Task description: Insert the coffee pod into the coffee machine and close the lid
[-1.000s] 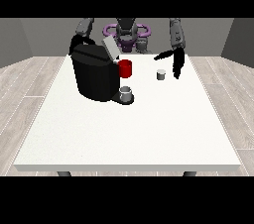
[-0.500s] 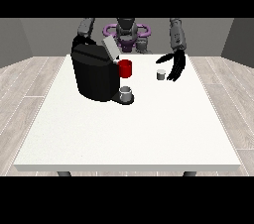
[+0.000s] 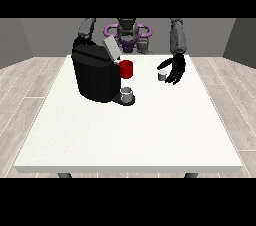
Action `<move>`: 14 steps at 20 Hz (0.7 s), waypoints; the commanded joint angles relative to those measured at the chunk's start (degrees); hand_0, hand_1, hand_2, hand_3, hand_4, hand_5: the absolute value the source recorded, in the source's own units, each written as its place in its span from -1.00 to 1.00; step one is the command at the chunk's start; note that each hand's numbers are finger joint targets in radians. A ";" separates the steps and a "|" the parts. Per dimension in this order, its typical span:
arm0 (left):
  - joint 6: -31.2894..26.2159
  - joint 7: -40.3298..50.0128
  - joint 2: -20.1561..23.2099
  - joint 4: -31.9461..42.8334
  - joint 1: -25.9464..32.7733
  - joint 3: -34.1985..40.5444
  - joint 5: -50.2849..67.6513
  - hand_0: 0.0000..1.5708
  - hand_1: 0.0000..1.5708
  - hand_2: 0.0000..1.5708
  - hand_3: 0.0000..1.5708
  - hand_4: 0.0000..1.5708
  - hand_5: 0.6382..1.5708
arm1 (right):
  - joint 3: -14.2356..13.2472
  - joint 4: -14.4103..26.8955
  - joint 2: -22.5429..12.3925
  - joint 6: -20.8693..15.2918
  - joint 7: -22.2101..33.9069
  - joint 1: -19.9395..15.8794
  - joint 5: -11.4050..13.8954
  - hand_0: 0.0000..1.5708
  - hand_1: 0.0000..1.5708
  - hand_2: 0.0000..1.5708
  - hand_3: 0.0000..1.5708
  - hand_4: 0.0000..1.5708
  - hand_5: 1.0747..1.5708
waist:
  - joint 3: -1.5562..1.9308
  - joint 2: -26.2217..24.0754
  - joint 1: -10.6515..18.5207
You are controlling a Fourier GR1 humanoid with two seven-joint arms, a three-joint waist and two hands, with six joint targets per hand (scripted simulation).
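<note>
Approach stage: hand at the view's right (image 3: 176, 69), fingers spread, beside the coffee pod (image 3: 162, 75) standing on the table (image 3: 130, 130), apart from the coffee machine (image 3: 97, 72) with lid (image 3: 110, 48) raised; grasping, insertion and closing remain.

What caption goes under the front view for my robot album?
A robot hand reaches beside the small coffee pod, near the open-lidded black coffee machine.
</note>
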 commanded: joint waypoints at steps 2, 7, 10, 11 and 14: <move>5.78 -4.79 -0.92 5.58 -1.17 1.47 -2.31 -0.08 -0.08 0.08 -0.21 -0.81 1.00 | 1.57 -5.06 0.65 -0.92 5.70 -0.67 0.38 -1.00 -1.00 -1.00 -1.00 -0.33 1.00 | -0.09 0.10 -1.85; 8.46 -2.60 -2.19 6.22 -3.45 1.45 -4.40 0.05 0.05 0.24 -0.06 -0.50 1.00 | 0.13 -2.80 -0.03 1.70 3.48 0.32 -2.09 -1.00 -1.00 -1.00 -1.00 -0.36 1.00 | -0.07 -0.81 -1.72; 7.27 -5.73 1.32 6.82 -5.74 1.78 -5.50 0.24 0.24 0.38 0.10 -0.59 1.00 | -2.72 -0.15 -1.25 2.47 -0.11 -2.26 -3.66 -1.00 -1.00 -1.00 -1.00 -0.34 1.00 | -0.07 2.61 -1.07; 10.69 -4.91 -0.43 7.15 -5.91 0.64 -7.38 0.26 0.26 0.39 0.10 -0.64 1.00 | -1.54 -0.64 1.00 -0.11 0.15 -3.76 -2.53 -1.00 -1.00 -1.00 -1.00 -0.32 1.00 | -0.07 3.37 -1.09; 7.68 -3.12 0.42 9.56 -5.91 -0.64 -9.22 0.24 0.24 0.34 0.01 -0.59 1.00 | 3.66 -2.30 1.65 -3.96 1.26 -0.27 -1.11 -1.00 -1.00 -1.00 -1.00 -0.45 1.00 | -0.07 0.94 -1.54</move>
